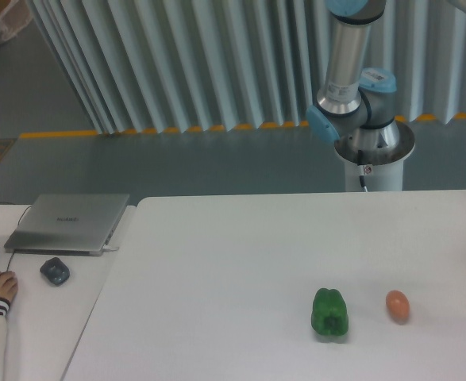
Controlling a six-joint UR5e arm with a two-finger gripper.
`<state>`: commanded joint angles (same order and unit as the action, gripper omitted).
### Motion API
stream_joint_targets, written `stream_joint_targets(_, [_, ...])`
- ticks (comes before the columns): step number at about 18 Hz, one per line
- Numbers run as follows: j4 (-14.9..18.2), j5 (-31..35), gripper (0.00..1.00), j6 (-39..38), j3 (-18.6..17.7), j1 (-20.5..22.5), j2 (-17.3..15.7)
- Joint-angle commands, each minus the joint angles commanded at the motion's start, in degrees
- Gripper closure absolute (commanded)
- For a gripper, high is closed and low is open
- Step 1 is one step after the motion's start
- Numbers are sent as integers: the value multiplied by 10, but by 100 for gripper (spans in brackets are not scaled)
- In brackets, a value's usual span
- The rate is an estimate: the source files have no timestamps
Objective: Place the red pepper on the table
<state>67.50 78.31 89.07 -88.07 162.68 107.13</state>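
I see no red pepper and no claw in view, so its state is unknown; I judge fetching comes next, before the table point(217, 270).

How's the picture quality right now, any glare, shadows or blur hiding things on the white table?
Fixed camera: soft, even light, no glare on the table; the green pepper and egg cast only faint shadows. The image is slightly soft overall, with no motion blur. The gripper and red pepper are out of frame.

The arm point(346, 71) runs off the top edge, so its claw and any red pepper are unseen.
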Motion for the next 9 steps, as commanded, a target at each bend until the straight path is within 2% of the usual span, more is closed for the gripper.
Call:
stream_joint_targets(6, [0, -11, 0, -118, 16, 17, 26])
stream_joint_targets(9, [-2, -4, 0, -81, 17, 20, 26])
